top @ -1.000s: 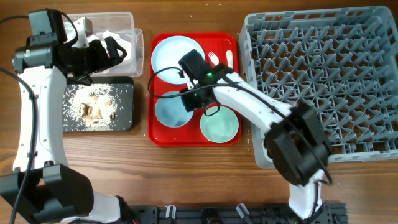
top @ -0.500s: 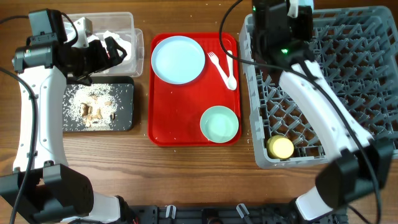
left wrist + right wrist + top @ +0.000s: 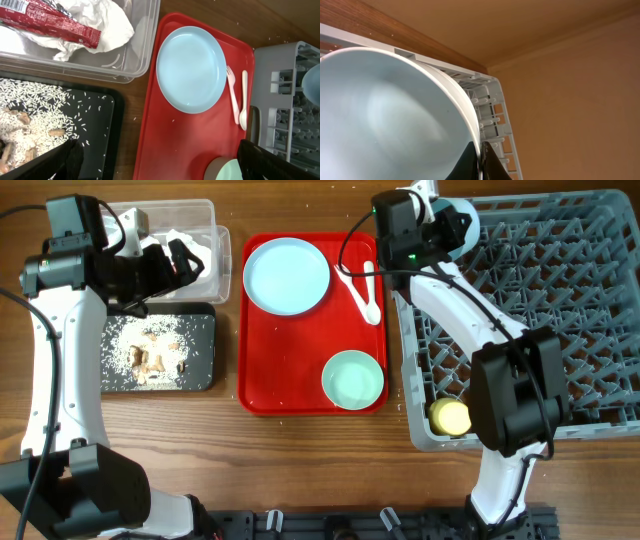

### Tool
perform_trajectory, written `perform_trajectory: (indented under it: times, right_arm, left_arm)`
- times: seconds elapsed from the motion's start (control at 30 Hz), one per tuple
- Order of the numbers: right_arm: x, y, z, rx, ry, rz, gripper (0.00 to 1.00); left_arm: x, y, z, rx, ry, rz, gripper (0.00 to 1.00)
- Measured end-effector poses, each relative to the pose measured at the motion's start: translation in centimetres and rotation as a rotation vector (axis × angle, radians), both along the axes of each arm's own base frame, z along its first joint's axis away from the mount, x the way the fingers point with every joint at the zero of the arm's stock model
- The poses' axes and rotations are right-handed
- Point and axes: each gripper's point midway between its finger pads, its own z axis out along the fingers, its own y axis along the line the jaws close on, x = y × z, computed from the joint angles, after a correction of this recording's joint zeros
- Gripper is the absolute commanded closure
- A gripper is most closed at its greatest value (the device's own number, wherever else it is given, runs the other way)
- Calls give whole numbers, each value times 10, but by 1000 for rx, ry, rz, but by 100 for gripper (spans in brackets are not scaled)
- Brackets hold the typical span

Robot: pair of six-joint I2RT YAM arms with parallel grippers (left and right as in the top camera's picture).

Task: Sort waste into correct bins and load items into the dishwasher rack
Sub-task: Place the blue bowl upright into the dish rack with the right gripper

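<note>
Right arm: racking the light blue bowl at the far-left corner of the dishwasher rack.

The right gripper [image 3: 481, 161] pinches the light blue bowl [image 3: 390, 115] by its rim. The bowl is tipped on edge over the corner of the dishwasher rack [image 3: 560, 300]; whether it is seated cannot be told. To do it well: hold it on edge, line the rim up with a gap between peg rows, and lower it until the pegs take the weight before releasing. Dropped from height, it would likely roll or topple. The yellow cup [image 3: 451, 417] sits in the near-left corner, well apart. The left gripper [image 3: 183, 260] hangs over the clear tub [image 3: 205, 215], fingers apart. The plate [image 3: 287, 275] and mint green bowl [image 3: 353, 378] wait on the red tray [image 3: 290, 380].
</note>
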Motion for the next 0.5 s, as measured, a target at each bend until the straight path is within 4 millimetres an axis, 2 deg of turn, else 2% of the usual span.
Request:
perform_trajectory:
  times: [0.13,0.17,0.2,0.23,0.27,0.3,0.4,0.5]
  right_arm:
    - [-1,5,0,-23,30,18,95]
    - [-1,14,0,-36,45,40,94]
    - [-2,21,0,-46,54,52,88]
    - [-4,27,0,-54,58,64,75]
    - [-6,44,0,-63,66,98,50]
    - [-7,51,0,-69,73,113,42]
    - [-16,74,-6,-99,132,167,32]
    - [-20,77,-13,-110,183,187,27]
  left_arm:
    - [0,0,0,0,0,0,0]
    - [0,0,0,0,0,0,0]
    - [0,0,0,0,0,0,0]
    - [0,0,0,0,0,0,0]
    - [0,0,0,0,0,0,0]
    - [0,0,0,0,0,0,0]
    - [0,0,0,0,0,0,0]
    - [0,0,0,0,0,0,0]
